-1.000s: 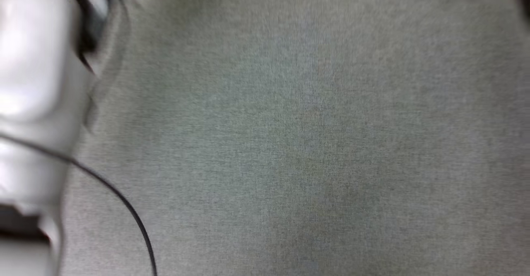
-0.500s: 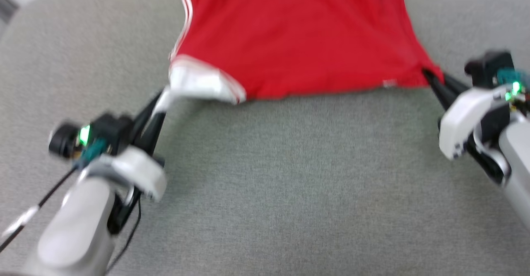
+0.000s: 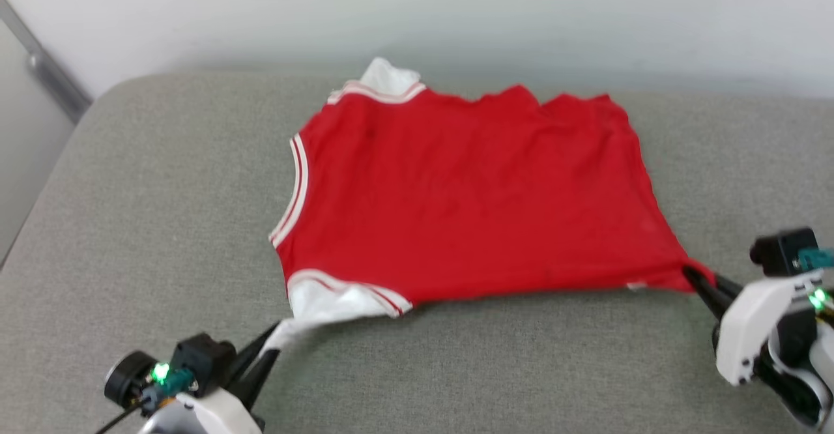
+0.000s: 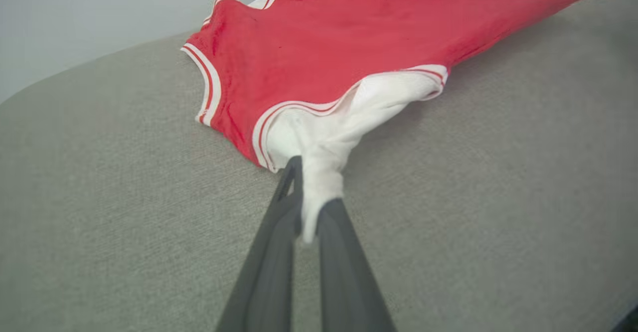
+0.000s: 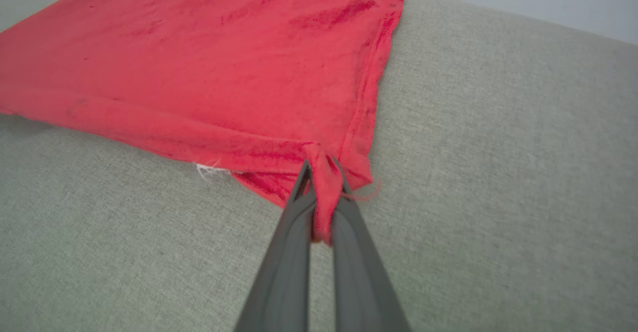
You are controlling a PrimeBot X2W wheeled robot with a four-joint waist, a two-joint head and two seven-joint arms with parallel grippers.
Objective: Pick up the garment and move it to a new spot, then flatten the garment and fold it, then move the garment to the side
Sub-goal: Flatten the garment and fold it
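Red-and-white jersey T-shirt is lying flat near the grey cushion's far edge. Left hand is pinching its sleeve, right hand its hem.

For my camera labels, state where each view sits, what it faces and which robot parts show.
Head view: on the head, facing down at the garment on the cushion; left claw, right claw.
Left wrist view: left wrist, along its fingers to the pinched white sleeve.
Right wrist view: right wrist, along its fingers to a pinched red corner.
Shared: all show the garment's red body.
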